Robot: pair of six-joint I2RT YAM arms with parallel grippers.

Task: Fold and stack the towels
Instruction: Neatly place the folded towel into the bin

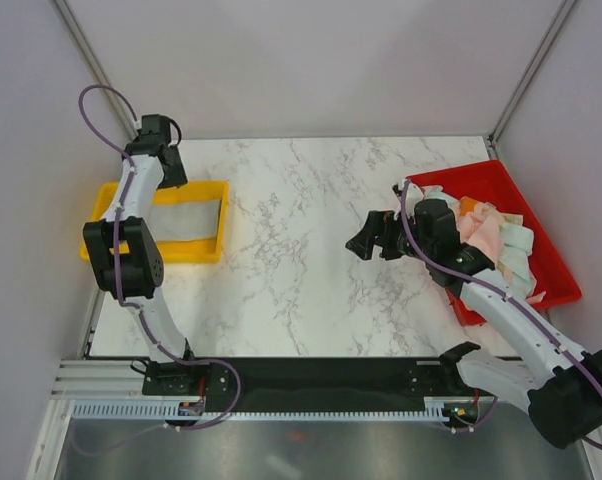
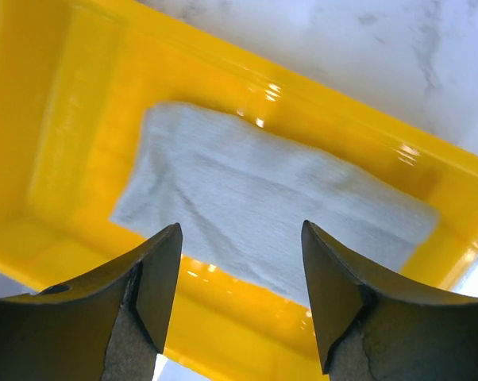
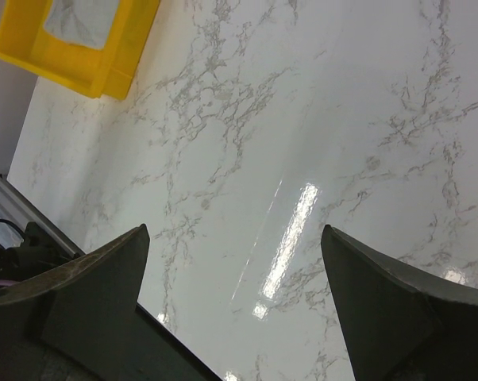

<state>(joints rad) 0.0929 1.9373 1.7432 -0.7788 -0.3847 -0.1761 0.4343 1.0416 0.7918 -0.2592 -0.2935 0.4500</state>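
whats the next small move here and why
Likely bring the left gripper down and forward over the towel in the yellow bin. Its jaws stand open with nothing between them, and the folded grey-white towel lies flat on the bin's floor, below them. More towels lie crumpled in the red bin, waiting to be folded.

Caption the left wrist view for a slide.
Open left gripper above a grey-white towel lying flat in the yellow bin.

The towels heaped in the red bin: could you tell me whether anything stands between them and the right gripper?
Only the red bin's low wall lies between them. The right gripper, open and empty, points away from the towels, over the table.
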